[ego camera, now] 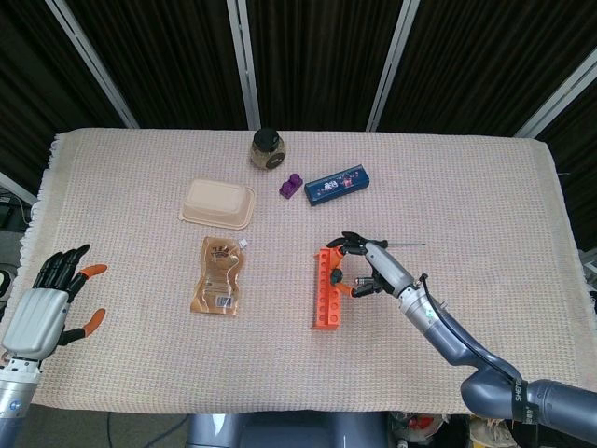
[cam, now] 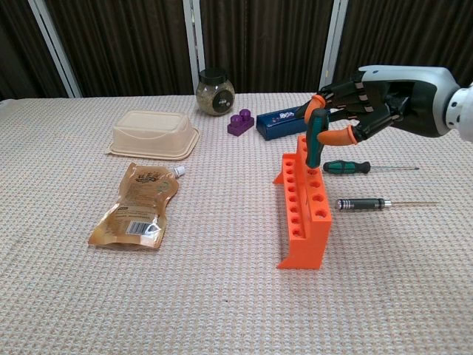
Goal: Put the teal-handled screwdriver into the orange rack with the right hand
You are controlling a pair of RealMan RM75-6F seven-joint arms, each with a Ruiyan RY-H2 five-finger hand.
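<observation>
The orange rack (cam: pixel 303 211) (ego camera: pixel 326 291) stands mid-table with its rows of holes facing up. My right hand (cam: pixel 363 100) (ego camera: pixel 371 266) hovers over the rack's far end and pinches the teal-handled screwdriver (cam: pixel 316 140) upright. The tool's lower end is at a hole at the rack's far end; how deep it sits cannot be told. My left hand (ego camera: pixel 51 299) rests open at the table's near left edge, holding nothing.
Two other screwdrivers lie right of the rack, one green-and-black-handled (cam: pixel 347 167) and one black (cam: pixel 362 203). Farther back are a blue box (cam: pixel 281 118), a purple block (cam: pixel 240 123), a jar (cam: pixel 215 92) and a beige lidded container (cam: pixel 154 134); a brown pouch (cam: pixel 137 205) lies left of the rack.
</observation>
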